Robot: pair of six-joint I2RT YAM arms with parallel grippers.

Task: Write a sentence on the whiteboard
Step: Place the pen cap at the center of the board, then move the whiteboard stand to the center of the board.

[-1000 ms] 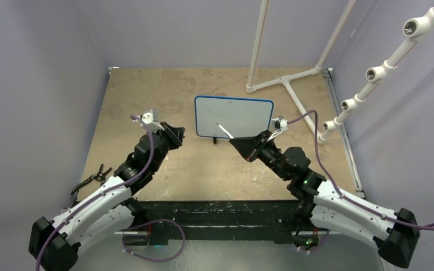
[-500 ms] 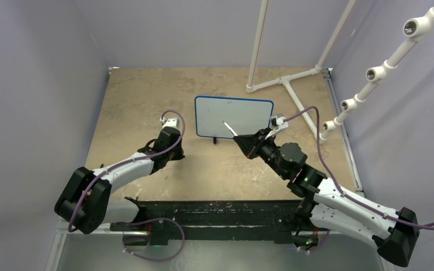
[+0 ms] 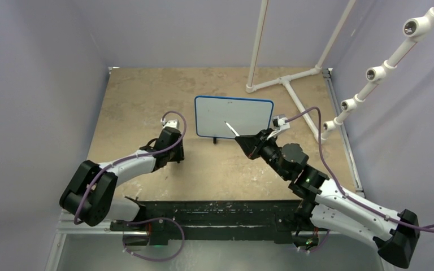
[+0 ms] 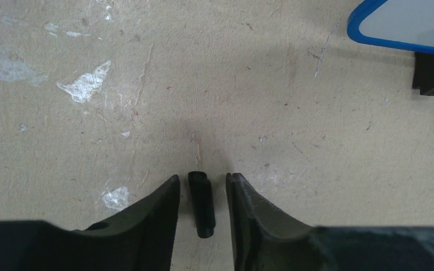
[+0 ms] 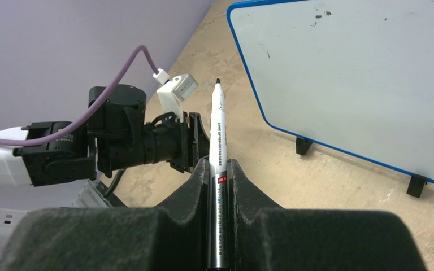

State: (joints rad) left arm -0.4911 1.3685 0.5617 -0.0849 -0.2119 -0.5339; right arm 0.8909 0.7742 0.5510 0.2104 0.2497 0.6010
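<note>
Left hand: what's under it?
A small black cap lies on the table between the parted fingers of the left hand, with a gap on each side. The table beneath the hand's body is covered.

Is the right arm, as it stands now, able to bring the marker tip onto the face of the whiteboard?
Probably yes. The right pincer is shut on the marker, its uncapped tip is already close to the whiteboard, and nothing stands between them.
</note>
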